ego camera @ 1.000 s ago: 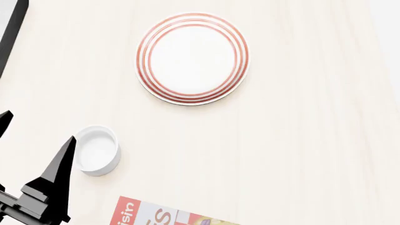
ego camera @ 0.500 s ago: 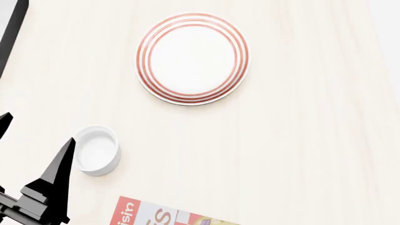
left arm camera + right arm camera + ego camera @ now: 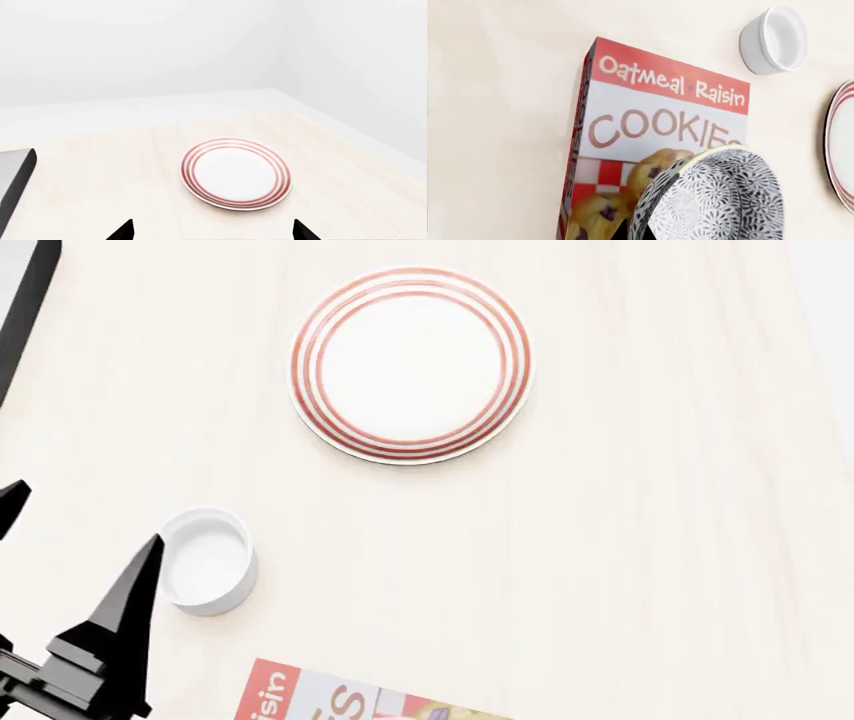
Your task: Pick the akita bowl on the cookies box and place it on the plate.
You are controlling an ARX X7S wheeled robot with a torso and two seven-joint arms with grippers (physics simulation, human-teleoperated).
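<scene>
Bowl (image 3: pixel 710 197) and box (image 3: pixel 654 135) are seen in the right wrist view, where the bowl fills the near foreground, tipped so that its speckled grey-and-white outside and a sliver of pale rim are shown; it is judged to lie right at the right end effector, whose fingers are not shown, so it cannot be told whether the bowl is gripped or free. The bowl overlaps the cookie picture at one end of the box, though contact cannot be confirmed. The box is a flat, matte carton, its long axis running from the lettered end toward the bowl. The plate (image 3: pixel 411 364) (glossy, shallow, red-ringed) lies well apart up the table (image 3: pixel 667 540), its edge just showing beside the bowl in the right wrist view. A smooth white cup (image 3: pixel 207 560) stands between box and plate. The left end effector (image 3: pixel 67 580) is spread wide and empty beside the cup. The right arm is judged the nearer to the bowl.
</scene>
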